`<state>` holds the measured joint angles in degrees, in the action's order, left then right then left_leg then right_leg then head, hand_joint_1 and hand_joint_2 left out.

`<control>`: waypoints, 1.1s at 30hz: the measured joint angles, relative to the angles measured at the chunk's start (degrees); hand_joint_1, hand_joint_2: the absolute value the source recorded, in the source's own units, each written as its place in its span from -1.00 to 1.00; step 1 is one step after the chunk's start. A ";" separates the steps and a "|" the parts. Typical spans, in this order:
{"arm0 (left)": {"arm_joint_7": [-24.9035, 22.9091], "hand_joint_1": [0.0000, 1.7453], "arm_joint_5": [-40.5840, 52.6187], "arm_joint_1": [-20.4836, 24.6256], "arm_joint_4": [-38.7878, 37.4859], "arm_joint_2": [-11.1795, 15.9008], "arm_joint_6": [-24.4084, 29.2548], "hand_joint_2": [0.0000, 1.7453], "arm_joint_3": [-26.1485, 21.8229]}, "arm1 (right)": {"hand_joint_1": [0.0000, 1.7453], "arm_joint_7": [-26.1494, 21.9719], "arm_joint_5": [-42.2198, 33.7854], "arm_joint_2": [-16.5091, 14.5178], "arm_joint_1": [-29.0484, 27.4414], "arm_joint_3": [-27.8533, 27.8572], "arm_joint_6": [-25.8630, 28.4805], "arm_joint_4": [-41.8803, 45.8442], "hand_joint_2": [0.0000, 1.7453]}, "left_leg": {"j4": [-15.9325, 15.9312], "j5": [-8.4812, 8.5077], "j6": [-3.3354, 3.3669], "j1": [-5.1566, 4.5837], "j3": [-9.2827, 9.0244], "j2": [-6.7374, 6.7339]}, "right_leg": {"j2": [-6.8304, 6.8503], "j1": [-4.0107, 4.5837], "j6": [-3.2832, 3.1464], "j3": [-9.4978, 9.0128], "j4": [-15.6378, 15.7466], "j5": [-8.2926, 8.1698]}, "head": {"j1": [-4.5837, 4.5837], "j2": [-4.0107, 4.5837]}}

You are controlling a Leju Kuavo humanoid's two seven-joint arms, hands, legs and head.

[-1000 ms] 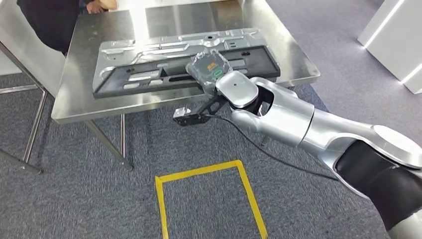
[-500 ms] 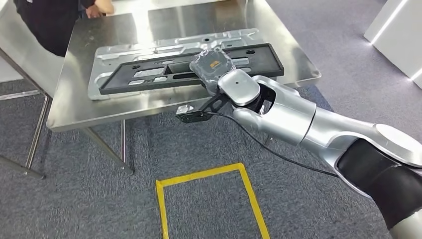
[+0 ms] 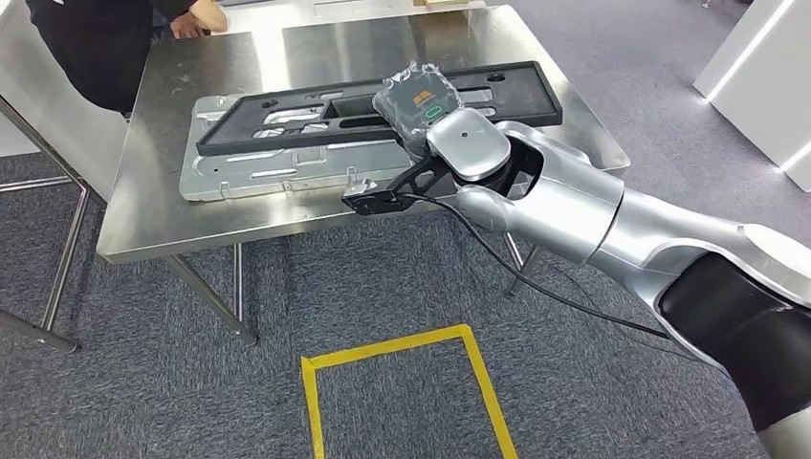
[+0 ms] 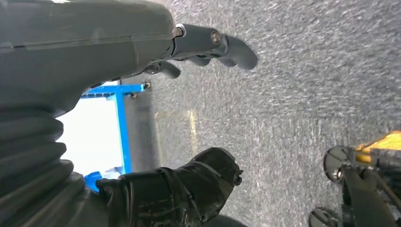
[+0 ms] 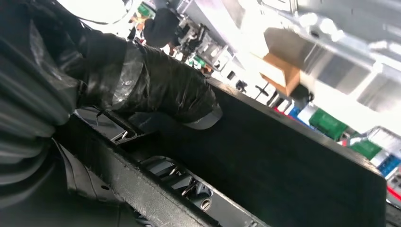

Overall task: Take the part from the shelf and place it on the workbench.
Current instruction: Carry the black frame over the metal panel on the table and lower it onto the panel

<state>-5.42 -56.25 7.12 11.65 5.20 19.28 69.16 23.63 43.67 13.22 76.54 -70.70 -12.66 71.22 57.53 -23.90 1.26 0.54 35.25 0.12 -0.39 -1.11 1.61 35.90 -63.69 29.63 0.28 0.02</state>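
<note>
Looking down from the head view, we see a stainless-steel workbench (image 3: 182,220) on grey carpet (image 3: 143,382), with a yellow taped rectangle (image 3: 406,382) on the floor in front of it. A white unit (image 3: 765,76) stands off to the right, and a person in dark clothing (image 3: 96,48) stands at the bench's far left corner, one hand resting on its far edge. A silver stamped metal panel (image 3: 258,163) lies flat along the middle of the benchtop. Our right hand (image 3: 421,105), wrapped in dark film, is clamped on the long black plastic part (image 3: 287,120), which sits over the panel's far side and reaches toward the bench's right edge. Our silver right forearm (image 3: 555,206) crosses the near edge, leaving the near right corner in view. In the left wrist view our left hand (image 4: 156,142) hangs over the carpet, fingers apart, holding nothing.
</note>
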 joint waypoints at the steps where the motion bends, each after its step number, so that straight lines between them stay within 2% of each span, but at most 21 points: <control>1: 0.01 -1.00 0.01 0.05 0.00 0.00 0.00 1.00 0.00 | 1.00 -0.01 -0.01 0.13 0.04 0.03 0.00 0.03 1.00 | -0.04 -0.15 0.33 -0.09 -0.18 -0.01 | 0.04 0.08 0.01 2.03 -3.83 1.42 | 0.01 0.00; 2: 0.02 -1.00 0.01 0.10 0.00 0.01 0.00 1.00 0.00 | 1.00 -0.01 -0.03 0.25 -0.03 0.02 0.00 0.05 1.00 | 0.01 -0.31 0.59 -0.16 -0.29 -0.01 | 0.05 0.13 0.01 4.30 -7.64 2.54 | 0.01 0.00; 3: 0.05 -1.00 0.02 0.13 0.00 0.01 0.00 1.00 0.00 | 1.00 -0.02 -0.04 0.37 -0.18 -0.02 0.00 0.07 1.00 | 0.08 -0.49 0.74 -0.21 -0.41 0.16 | 0.06 0.13 0.01 6.12 -10.27 2.85 | 0.01 0.01; 4: 0.08 -1.00 0.02 0.14 0.00 0.02 0.00 1.00 0.00 | 1.00 -0.03 -0.05 0.47 -0.33 -0.06 0.00 0.07 1.00 | 0.20 -0.70 0.80 -0.25 -0.54 0.45 | 0.06 0.11 -0.02 7.01 -10.83 2.04 | 0.02 0.01; 5: 0.11 -1.00 0.03 0.14 0.00 0.02 -0.01 1.00 0.00 | 1.00 -0.03 -0.02 0.53 -0.42 -0.08 0.00 0.07 1.00 | 0.38 -0.96 0.77 -0.27 -0.69 0.81 | 0.03 0.08 -0.10 6.83 -9.24 0.27 | 0.02 0.01; 7: 0.13 -1.00 0.03 0.17 0.00 0.01 -0.03 1.00 0.00 | 1.00 -0.10 0.25 0.64 -0.38 -0.11 0.00 0.05 1.00 | 0.94 -1.64 0.51 -0.28 -0.90 1.43 | -0.26 0.07 -0.49 4.15 -2.04 -4.09 | 0.02 0.00; 9: 0.13 -1.00 0.02 0.15 0.00 -0.01 -0.07 1.00 0.00 | 1.00 -0.20 0.59 0.78 -0.28 -0.19 0.02 0.04 1.00 | 1.58 -2.21 0.06 -0.47 -0.73 1.74 | -0.52 0.25 -0.87 1.91 3.03 -5.80 | -0.01 -0.01; 11: 0.07 -1.00 0.01 0.05 0.00 -0.02 -0.10 1.00 -0.01 | 1.00 -0.33 0.61 0.75 -0.36 -0.29 0.20 0.04 1.00 | 1.68 -2.38 -0.44 -0.51 -0.55 1.93 | -0.50 0.49 -1.17 1.48 3.91 -5.53 | -0.03 0.00; 13: -0.11 -1.00 -0.05 -0.02 0.00 -0.01 -0.14 1.00 -0.02 | 1.00 -0.45 0.43 0.55 -0.48 -0.31 0.48 0.08 1.00 | 1.97 -2.91 -0.97 -0.37 -0.32 1.78 | -0.37 0.22 -1.61 1.12 4.26 -5.51 | -0.07 0.00; 14: -0.22 -1.00 -0.09 -0.02 0.00 -0.02 -0.16 1.00 -0.03 | 1.00 -0.47 0.38 0.47 -0.49 -0.31 0.61 0.08 1.00 | 3.30 -3.74 -1.30 -0.34 0.25 1.51 | -0.23 0.03 -1.86 0.81 4.51 -5.49 | -0.16 0.00; 17: -0.43 -1.00 -0.14 -0.04 0.00 -0.04 -0.18 1.00 -0.03 | 1.00 -0.47 0.33 0.35 -0.60 -0.33 0.91 -0.02 1.00 | 12.91 -7.65 -2.27 0.04 4.96 0.65 | 0.05 -0.14 -2.40 0.05 4.76 -5.15 | -0.38 0.00; 18: -0.46 -1.00 -0.15 -0.07 0.00 -0.04 -0.18 1.00 -0.03 | 1.00 -0.51 0.32 0.34 -0.73 -0.36 0.94 -0.05 1.00 | 15.69 -8.15 -2.47 0.16 6.61 0.52 | 0.05 -0.14 -2.45 -0.15 4.75 -4.99 | -0.38 0.00; 19: -0.48 -1.00 -0.16 -0.10 0.00 -0.04 -0.19 1.00 -0.03 | 1.00 -0.60 0.31 0.34 -0.92 -0.38 0.95 -0.07 1.00 | 16.66 -7.62 -2.58 0.24 7.48 0.41 | 0.02 -0.17 -2.44 -0.40 4.74 -4.80 | -0.39 0.01; 20: -0.48 -1.00 -0.18 -0.13 0.00 -0.02 -0.19 1.00 -0.02 | 1.00 -0.70 0.29 0.33 -1.09 -0.40 0.96 -0.08 1.00 | 15.38 -6.03 -2.61 0.28 7.27 0.32 | -0.02 -0.22 -2.35 -0.71 4.73 -4.58 | -0.39 0.01; 22: -0.46 -1.00 -0.22 -0.16 0.00 0.03 -0.20 1.00 -0.02 | 1.00 -0.85 0.28 0.33 -1.27 -0.40 0.97 -0.09 1.00 | 8.12 -1.50 -2.40 0.29 4.46 0.22 | -0.08 -0.32 -2.03 -1.41 4.75 -4.08 | -0.39 0.01; 24: -0.41 -1.00 -0.23 -0.12 0.00 0.09 -0.21 1.00 -0.03 | 1.00 -0.86 0.28 0.33 -1.22 -0.40 1.01 -0.10 1.00 | 2.25 0.58 -1.90 -0.03 1.80 0.21 | -0.10 -0.19 -1.56 -1.65 4.79 -3.79 | -0.37 0.01; 26: -0.37 -1.00 -0.23 -0.05 0.00 0.11 -0.23 1.00 -0.05 | 1.00 -0.89 0.28 0.33 -1.29 -0.40 1.03 -0.13 1.00 | 1.01 0.27 -1.32 -0.37 1.21 0.25 | -0.10 -0.04 -1.03 -1.58 4.96 -3.79 | -0.33 0.00; 29: -0.32 -1.00 -0.23 -0.07 0.00 0.08 -0.24 1.00 -0.05 | 1.00 -0.94 0.28 0.31 -1.33 -0.40 1.04 -0.13 1.00 | 0.19 0.40 -0.24 -0.01 0.63 0.18 | 0.02 0.00 -0.33 -0.96 3.59 -2.70 | -0.17 -0.01; 30: -0.31 -1.00 -0.23 -0.08 0.00 0.07 -0.24 1.00 -0.05 | 1.00 -0.93 0.28 0.30 -1.28 -0.40 1.06 -0.13 1.00 | -0.05 0.41 0.15 0.11 0.35 0.12 | 0.06 0.03 -0.24 0.25 1.09 -1.43 | -0.07 0.00; 32: -0.31 -1.00 -0.23 -0.07 0.00 0.07 -0.24 1.00 -0.05 | 1.00 -0.96 0.28 0.29 -1.40 -0.40 1.08 -0.14 1.00 | -0.08 0.18 0.71 0.00 0.13 0.05 | 0.09 0.04 -0.17 4.28 -6.64 1.70 | 0.09 0.01; 33: -0.31 -1.00 -0.23 -0.04 0.00 0.08 -0.24 1.00 -0.06 | 1.00 -0.98 0.28 0.31 -1.58 -0.40 1.08 -0.16 1.00 | -0.03 0.05 0.86 -0.04 0.06 0.07 | 0.09 0.03 -0.09 6.23 -9.96 2.57 | 0.12 0.00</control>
<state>-5.73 -56.48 7.07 11.65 5.28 19.04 69.10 22.65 43.95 13.52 74.96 -71.10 -11.57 71.06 57.49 -23.85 2.12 0.51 35.31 0.19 -0.29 -1.07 1.52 42.14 -73.65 32.21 0.40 0.02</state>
